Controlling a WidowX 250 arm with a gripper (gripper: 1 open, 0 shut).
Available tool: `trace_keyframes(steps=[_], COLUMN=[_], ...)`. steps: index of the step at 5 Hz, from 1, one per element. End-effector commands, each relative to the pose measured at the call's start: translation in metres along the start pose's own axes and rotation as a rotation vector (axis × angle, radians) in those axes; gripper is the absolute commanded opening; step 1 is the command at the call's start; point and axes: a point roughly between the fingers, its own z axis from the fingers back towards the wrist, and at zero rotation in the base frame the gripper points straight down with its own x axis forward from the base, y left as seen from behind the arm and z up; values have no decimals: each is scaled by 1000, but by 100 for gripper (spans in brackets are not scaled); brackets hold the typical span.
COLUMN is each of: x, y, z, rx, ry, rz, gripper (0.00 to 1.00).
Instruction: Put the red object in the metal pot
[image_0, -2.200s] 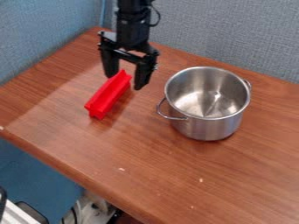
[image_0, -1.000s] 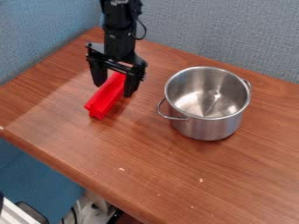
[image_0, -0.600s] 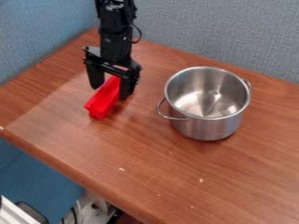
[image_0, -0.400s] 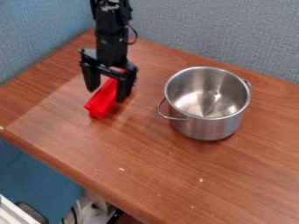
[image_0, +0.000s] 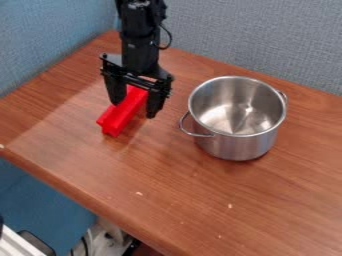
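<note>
Wide open, the tool (image_0: 135, 103) straddles the red block (image_0: 123, 112), gripping nothing.

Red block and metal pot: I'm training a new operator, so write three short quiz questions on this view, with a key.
1. True or false: the red block is inside the metal pot.
2. Is the gripper open or closed?
3. Fill in: the pot's near loop handle points toward the ____, block or wall.

Key: 1. False; 2. Open; 3. Block
</note>
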Motion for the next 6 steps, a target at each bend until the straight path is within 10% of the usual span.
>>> trace_keyframes(steps=[1, 4, 5, 6], x=[6, 8, 5, 0], y=[3, 46, 42, 36], z=[5, -31, -33, -33], rx=[11, 18, 19, 22], ry=[-47, -1, -5, -6], rz=[30, 139, 161, 182], gripper=[100, 100, 0, 0])
